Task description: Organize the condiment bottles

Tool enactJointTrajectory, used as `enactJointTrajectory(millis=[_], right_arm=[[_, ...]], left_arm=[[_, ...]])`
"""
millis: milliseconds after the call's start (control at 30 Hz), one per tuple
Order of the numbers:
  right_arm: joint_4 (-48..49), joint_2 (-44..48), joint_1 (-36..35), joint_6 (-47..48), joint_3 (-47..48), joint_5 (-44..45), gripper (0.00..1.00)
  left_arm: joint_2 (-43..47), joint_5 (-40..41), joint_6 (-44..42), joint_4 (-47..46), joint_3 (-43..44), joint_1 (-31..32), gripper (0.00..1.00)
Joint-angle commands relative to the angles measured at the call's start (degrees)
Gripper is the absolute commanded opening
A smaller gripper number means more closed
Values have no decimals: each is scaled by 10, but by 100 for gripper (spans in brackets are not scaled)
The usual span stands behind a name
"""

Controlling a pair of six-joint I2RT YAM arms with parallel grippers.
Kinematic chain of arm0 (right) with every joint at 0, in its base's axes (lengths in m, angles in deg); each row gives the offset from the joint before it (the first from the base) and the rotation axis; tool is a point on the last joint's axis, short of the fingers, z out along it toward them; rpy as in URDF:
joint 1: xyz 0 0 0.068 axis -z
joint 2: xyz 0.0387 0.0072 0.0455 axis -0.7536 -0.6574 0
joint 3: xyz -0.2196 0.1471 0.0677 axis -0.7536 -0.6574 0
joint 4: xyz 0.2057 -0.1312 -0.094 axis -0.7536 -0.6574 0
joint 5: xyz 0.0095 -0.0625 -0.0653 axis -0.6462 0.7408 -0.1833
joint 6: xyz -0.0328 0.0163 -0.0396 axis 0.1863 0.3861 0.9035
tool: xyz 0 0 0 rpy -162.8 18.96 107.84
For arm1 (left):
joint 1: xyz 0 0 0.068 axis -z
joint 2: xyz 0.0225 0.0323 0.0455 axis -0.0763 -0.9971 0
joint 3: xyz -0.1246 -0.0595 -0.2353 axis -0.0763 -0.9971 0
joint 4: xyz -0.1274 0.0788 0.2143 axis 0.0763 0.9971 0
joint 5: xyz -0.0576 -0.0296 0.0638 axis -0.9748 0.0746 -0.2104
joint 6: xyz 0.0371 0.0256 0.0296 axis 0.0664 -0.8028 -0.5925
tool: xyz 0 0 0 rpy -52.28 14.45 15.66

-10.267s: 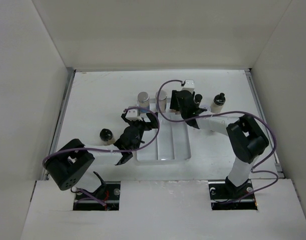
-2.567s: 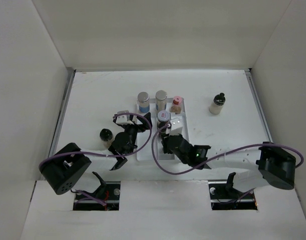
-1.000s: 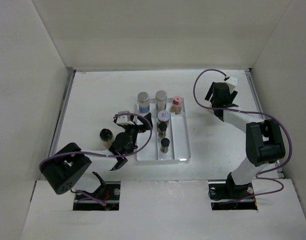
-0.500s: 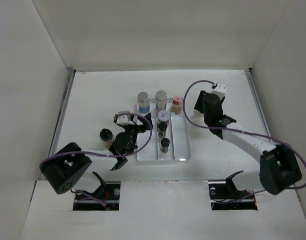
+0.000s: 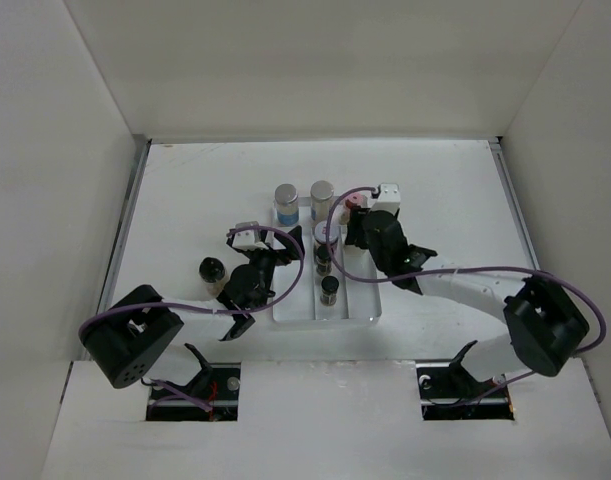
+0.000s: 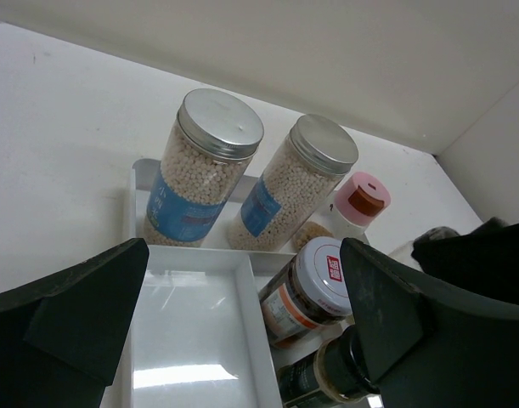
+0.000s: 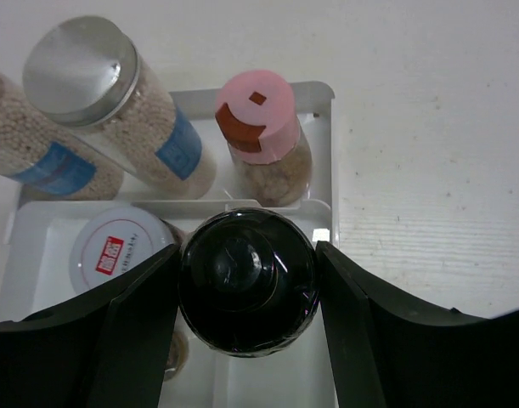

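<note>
Now, close to the arms, the white tray (image 5: 355,306) lies on the table (image 5: 185,190). The left gripper (image 6: 244,251) sits by the tray's left edge and points at the left lane. Its fingers are spread wide apart and hold nothing. A lone bottle (image 5: 213,271) with a black cap stands on the table to the left of this arm, outside the tray.

In the tray's middle lane stands the nearest dark bottle (image 5: 330,291). Just behind it is a second dark bottle (image 5: 325,262). Behind that is a white-lidded jar (image 5: 327,233) with a red mark on top.

The right gripper (image 7: 246,255) hangs over the right lane, next to the white-lidded jar. Its two fingers press on both sides of a black-capped bottle (image 7: 246,293) and hold it upright. I cannot tell if this bottle touches the tray floor.

At the far end of the tray, three stand in a row. The left silver-capped jar (image 5: 286,200) and the right silver-capped jar (image 5: 322,197) are full of little pale balls and have blue labels. The pink-capped bottle (image 7: 261,136) is on the right, just behind the held bottle.
</note>
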Motion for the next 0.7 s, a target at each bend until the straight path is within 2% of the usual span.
enactJointTrajectory(millis=[0, 133, 267, 367, 467, 667], right_arm=[[80, -16, -4, -4, -12, 22, 46], [103, -29, -6, 3, -26, 48, 58], [106, 2, -12, 6, -40, 47, 85], [92, 58, -11, 8, -49, 36, 97], [76, 130, -11, -1, -78, 28, 100], [47, 236, 2, -39, -153, 16, 100]], left_arm=[[13, 0, 6, -28, 10, -1, 100], [8, 8, 5, -28, 12, -5, 100], [22, 11, 4, -8, 23, -11, 100], [64, 36, 5, 60, 39, -20, 100], [121, 64, 1, 178, 70, -20, 100], [269, 110, 5, 561, 165, -28, 100]])
